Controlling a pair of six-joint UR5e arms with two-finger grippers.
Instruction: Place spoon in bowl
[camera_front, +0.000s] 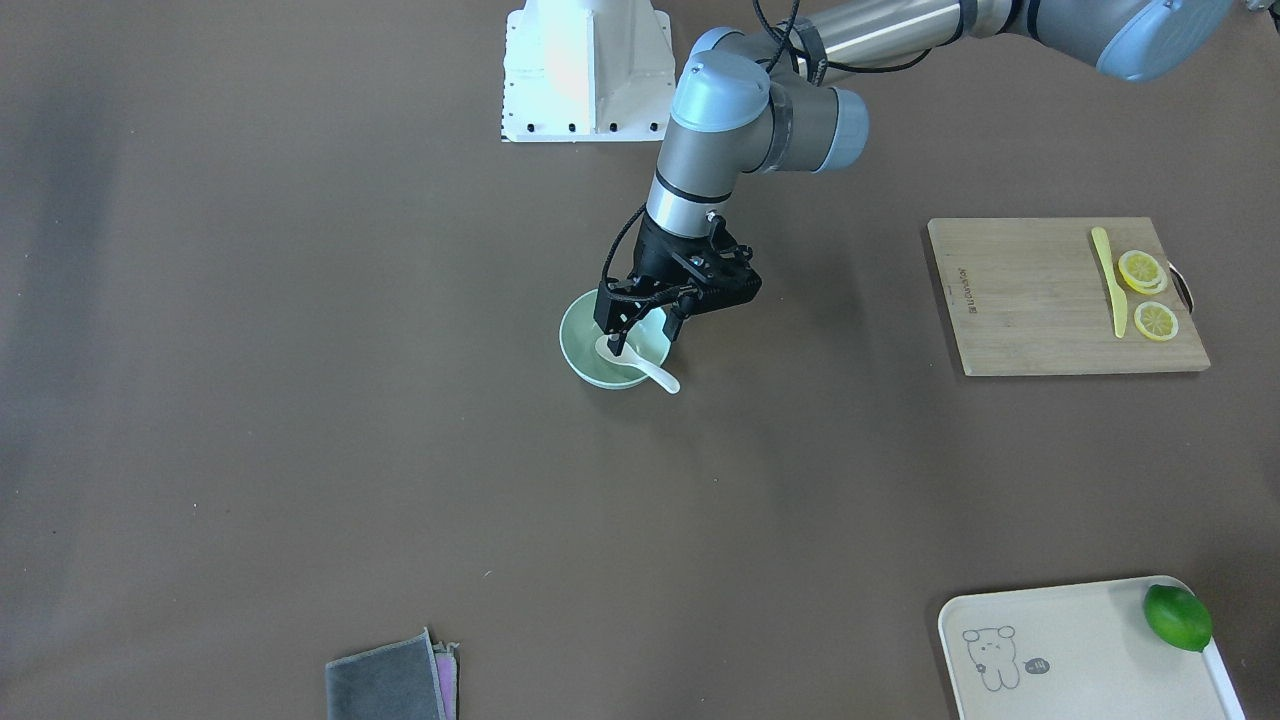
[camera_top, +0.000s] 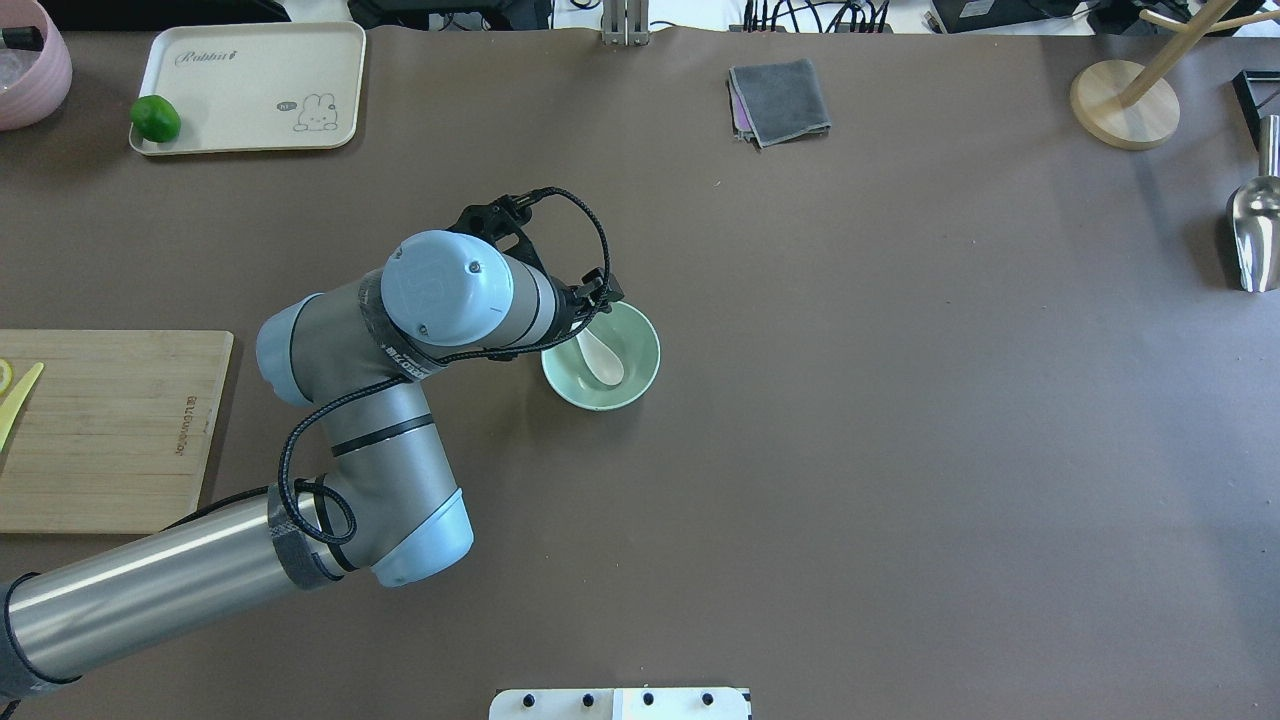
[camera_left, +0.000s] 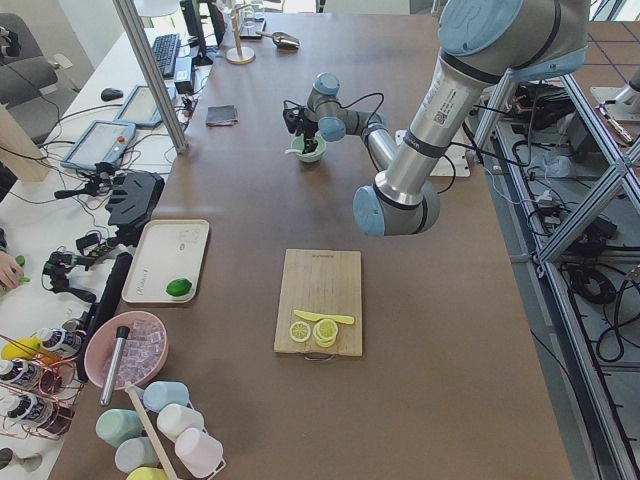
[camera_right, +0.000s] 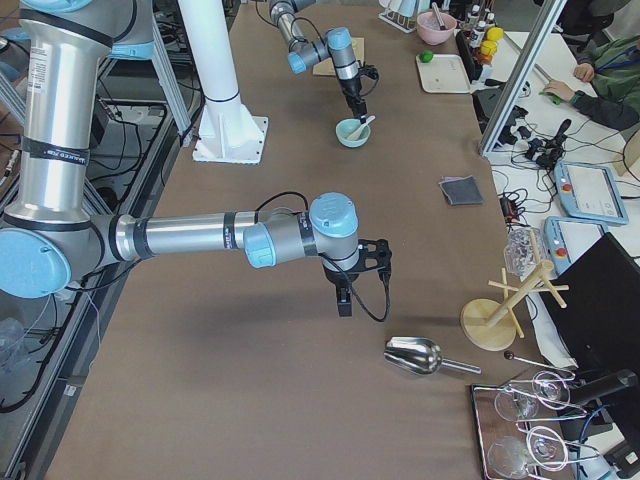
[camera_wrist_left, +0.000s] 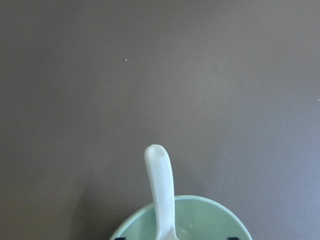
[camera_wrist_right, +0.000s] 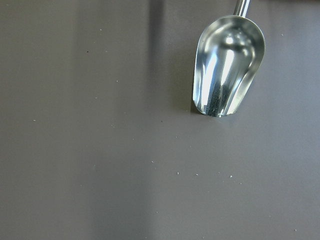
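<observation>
Well, the left pincer (camera_front: 645, 343), spread wide, hangs over the green bowl (camera_front: 580, 352) with the white spoon (camera_front: 646, 372) inside, and the tray (camera_top: 250, 122) says "Rabbit".

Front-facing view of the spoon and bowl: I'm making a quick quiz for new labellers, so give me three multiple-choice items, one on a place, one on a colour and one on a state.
1. Where does the spoon lie?
A. beside the bowl
B. in the bowl, handle out over its rim
C. under the bowl

2. What colour is the bowl?
A. pale green
B. red
C. black

3. How is the left gripper?
A. shut on the spoon
B. shut and empty
C. open above the bowl

Answers:
1 B, the scoop rests inside the bowl.
2 A, its walls show a mint green.
3 C, its fingers stand apart over the bowl and the spoon lies free between them.
</observation>
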